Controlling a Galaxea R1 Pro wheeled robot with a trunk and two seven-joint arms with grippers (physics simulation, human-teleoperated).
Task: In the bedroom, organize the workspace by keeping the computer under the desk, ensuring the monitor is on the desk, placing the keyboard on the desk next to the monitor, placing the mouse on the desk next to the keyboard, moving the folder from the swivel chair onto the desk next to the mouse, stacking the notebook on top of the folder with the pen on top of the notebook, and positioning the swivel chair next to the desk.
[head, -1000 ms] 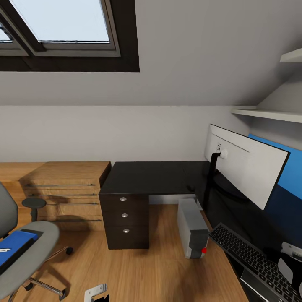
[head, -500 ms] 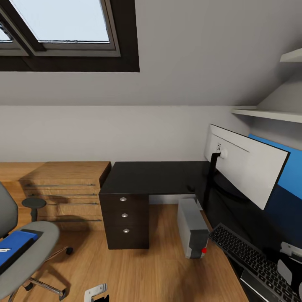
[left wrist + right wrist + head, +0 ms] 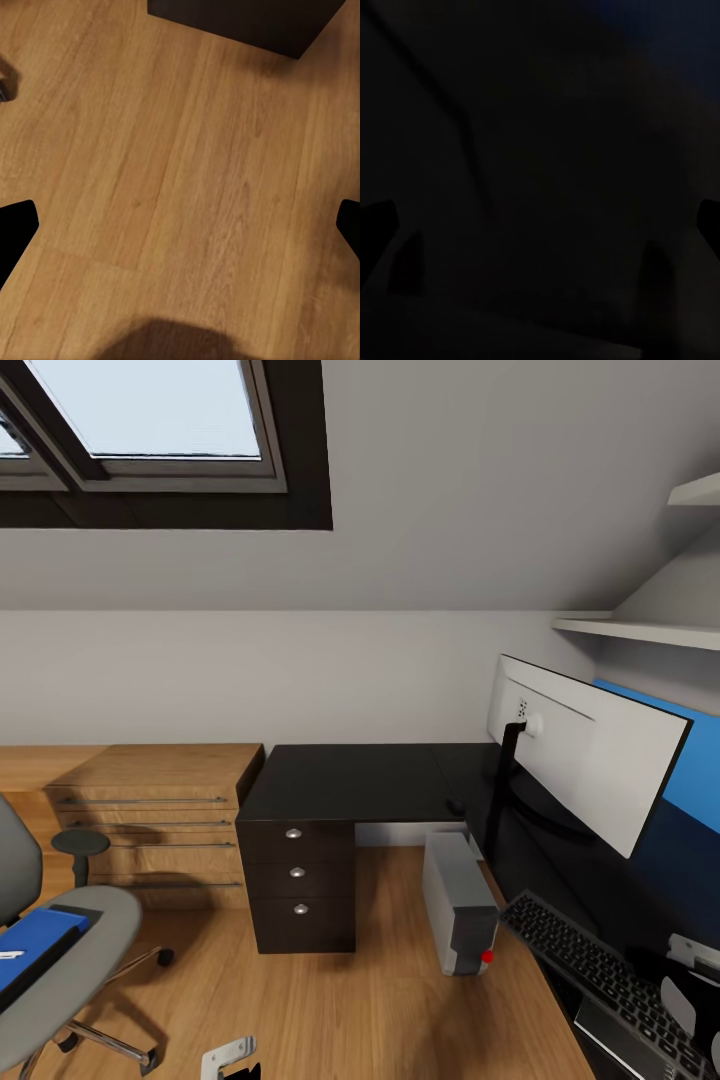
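Under the skylight, I face the desk corner with nothing in either gripper.

On the black desk the monitor stands upright with its white back toward me, and the keyboard lies on the near part of the top, in front of the monitor's stand. Beneath the desk, on the wood floor, the computer stands beside the three-drawer unit, all drawers closed. At my left, the swivel chair stands apart from the desk, and its seat carries the blue folder with something small and white on it. My left gripper hangs over bare floor, fingers spread wide. My right gripper looks at dark surface, fingers also spread.
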